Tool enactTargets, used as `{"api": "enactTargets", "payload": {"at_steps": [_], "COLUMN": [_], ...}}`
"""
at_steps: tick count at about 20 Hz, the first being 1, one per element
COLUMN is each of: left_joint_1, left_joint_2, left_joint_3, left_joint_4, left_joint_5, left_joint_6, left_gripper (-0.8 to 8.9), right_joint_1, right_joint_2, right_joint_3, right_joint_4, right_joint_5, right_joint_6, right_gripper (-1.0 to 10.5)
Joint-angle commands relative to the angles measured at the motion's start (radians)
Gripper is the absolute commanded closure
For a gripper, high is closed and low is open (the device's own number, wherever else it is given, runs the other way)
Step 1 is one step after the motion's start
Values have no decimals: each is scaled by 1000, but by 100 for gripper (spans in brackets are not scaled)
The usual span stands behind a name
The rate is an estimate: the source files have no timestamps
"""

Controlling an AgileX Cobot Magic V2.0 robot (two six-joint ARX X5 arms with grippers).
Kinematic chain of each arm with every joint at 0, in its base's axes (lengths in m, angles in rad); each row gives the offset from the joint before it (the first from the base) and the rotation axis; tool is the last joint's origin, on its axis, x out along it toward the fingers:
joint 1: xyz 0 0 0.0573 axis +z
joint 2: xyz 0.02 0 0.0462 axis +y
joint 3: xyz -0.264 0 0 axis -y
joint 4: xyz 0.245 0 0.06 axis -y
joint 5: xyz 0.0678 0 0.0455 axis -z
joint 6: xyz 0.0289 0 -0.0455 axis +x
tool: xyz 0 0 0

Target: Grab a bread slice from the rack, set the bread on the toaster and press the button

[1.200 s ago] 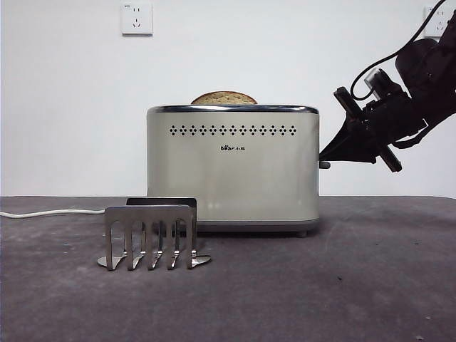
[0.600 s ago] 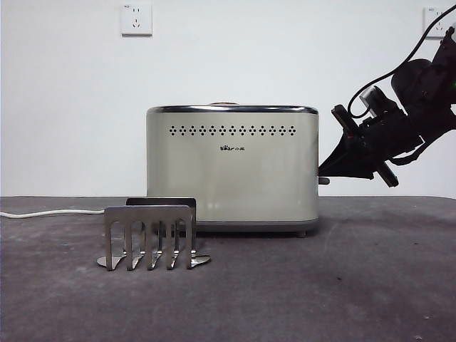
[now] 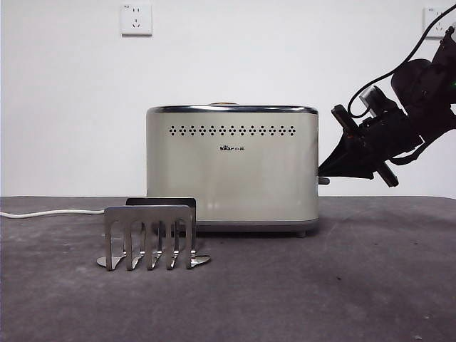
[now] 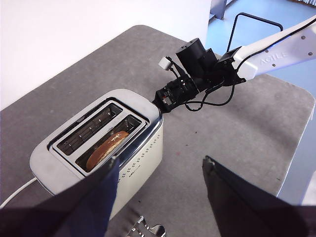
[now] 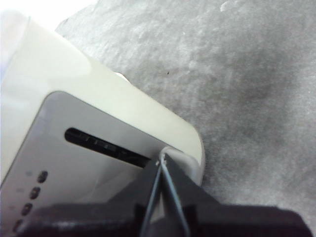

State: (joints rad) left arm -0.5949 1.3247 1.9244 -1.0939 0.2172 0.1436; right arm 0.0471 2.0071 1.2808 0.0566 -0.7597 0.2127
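button (image 3: pixel 325 181) seems hidden under gripper (image 3: pixel 322 168).

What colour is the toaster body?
Cream, with a chrome top rim; the toaster shows best in the front view.

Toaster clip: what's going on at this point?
The right claw, jaws shut, is pressed on the button on the toaster's narrow side. The slice of bread sits sunk in one slot. The rack stands in front with nothing in it, and the left claw hovers open above.
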Motion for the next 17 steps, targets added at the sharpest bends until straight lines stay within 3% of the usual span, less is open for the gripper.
{"api": "enactTargets", "payload": {"at_steps": [1, 6, 11, 14, 17], "left_joint_1": [-2, -2, -2, -1, -1], "left_joint_2": [-1, -1, -1, -1, -1], "left_joint_3": [-6, -6, -6, -6, -6], "left_joint_4": [0, -2, -16, -19, -21], "left_joint_5": [1, 1, 2, 2, 2], "left_joint_6": [-13, -13, -14, -14, -14], "left_gripper": [526, 526, 526, 526, 526], "right_joint_1": [6, 4, -15, -23, -25], "right_joint_2": [48, 2, -209, -383, -573], "right_joint_3": [-29, -26, -26, -26, -26], "right_joint_4": [-54, -34, -60, -179, -413], "right_joint_5": [29, 27, 34, 35, 33], "right_joint_6": [-12, -2, -3, -18, -85], "right_gripper": [959, 959, 959, 959, 959]}}
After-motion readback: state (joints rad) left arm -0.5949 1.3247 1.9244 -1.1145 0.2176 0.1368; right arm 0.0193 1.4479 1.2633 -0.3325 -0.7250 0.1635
